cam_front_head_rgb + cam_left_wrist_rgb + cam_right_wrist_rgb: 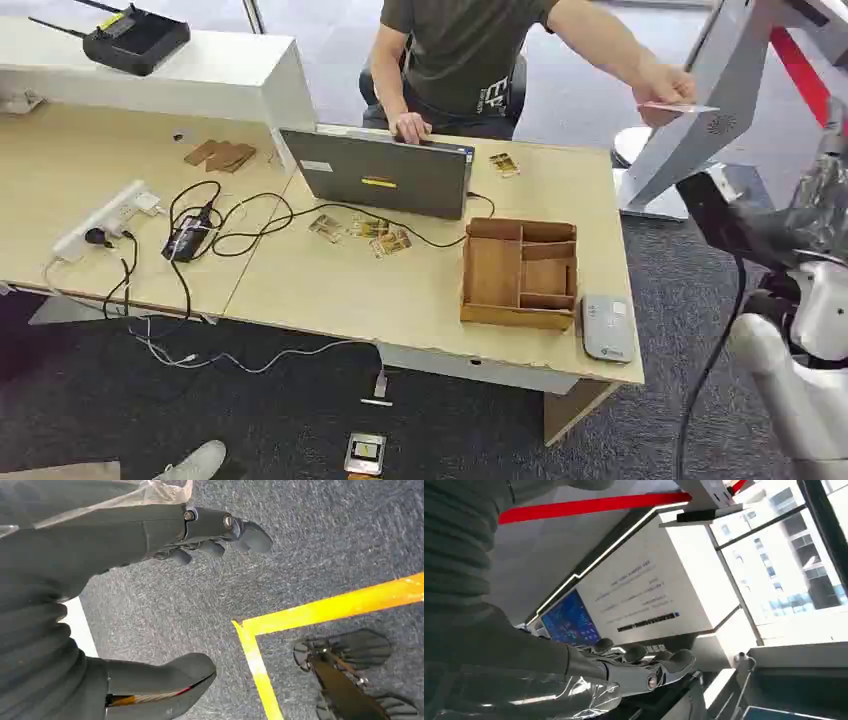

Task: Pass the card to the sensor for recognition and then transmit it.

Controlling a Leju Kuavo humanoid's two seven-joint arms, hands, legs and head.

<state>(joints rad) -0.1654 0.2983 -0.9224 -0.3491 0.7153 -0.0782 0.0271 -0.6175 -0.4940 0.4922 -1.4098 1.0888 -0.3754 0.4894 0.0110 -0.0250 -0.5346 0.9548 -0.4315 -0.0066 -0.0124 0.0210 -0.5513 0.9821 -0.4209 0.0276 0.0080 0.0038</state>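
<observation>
I see a person's hand (pixel 668 88) holding the card (pixel 680 107) beside the kiosk (pixel 700 120); my left hand (pixel 165 580) and right hand (pixel 634 667) spread wide, fingers (pixel 679 659) holding nothing.

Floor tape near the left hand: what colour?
Yellow; the floor tape shows best in the left wrist view.

An open grey laptop (pixel 385 172) sits mid-surface (pixel 340 285), black cables (pixel 215 222) trailing off to a white power strip (pixel 100 220). A wooden divided tray (pixel 519 272) stands near the front corner. A yellow tape line (pixel 320 611) crosses the grey carpet (pixel 310 545).
</observation>
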